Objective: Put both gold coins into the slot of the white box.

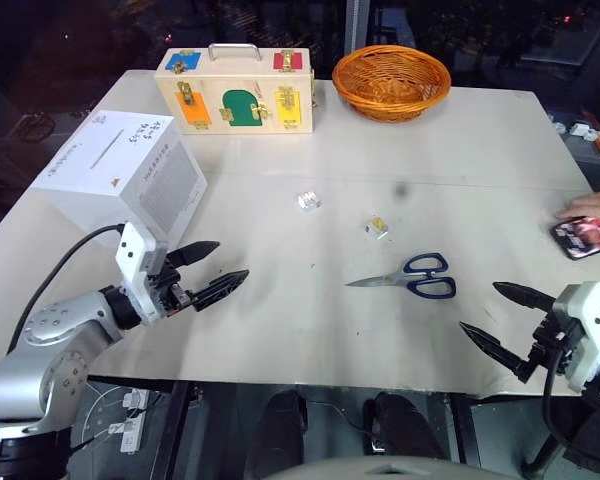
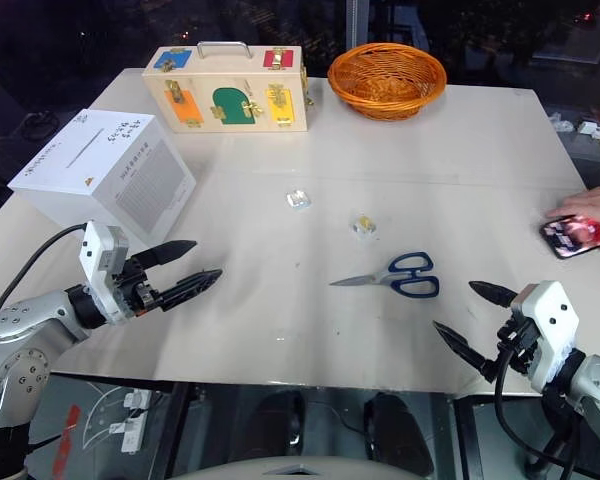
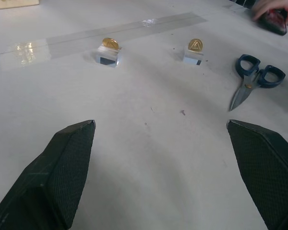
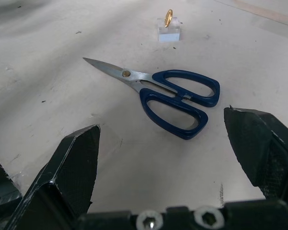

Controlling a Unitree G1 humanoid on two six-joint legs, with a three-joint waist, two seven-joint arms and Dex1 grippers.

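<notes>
White cardboard, the white box [image 1: 120,172] is sitting at the left of the head view, its small print too fine to read, the slot [image 1: 108,152] crossing its top face. Both gold coins [image 1: 309,200] [image 1: 377,227] are standing at mid-frame. The left gripper [image 1: 216,270] and right gripper [image 1: 500,315] are hovering wide open, empty.

Left wrist view: one coin [image 3: 196,45] is showing a triangle mark.

Right wrist view: blue scissors [image 4: 163,95] are lying below a coin.
</notes>
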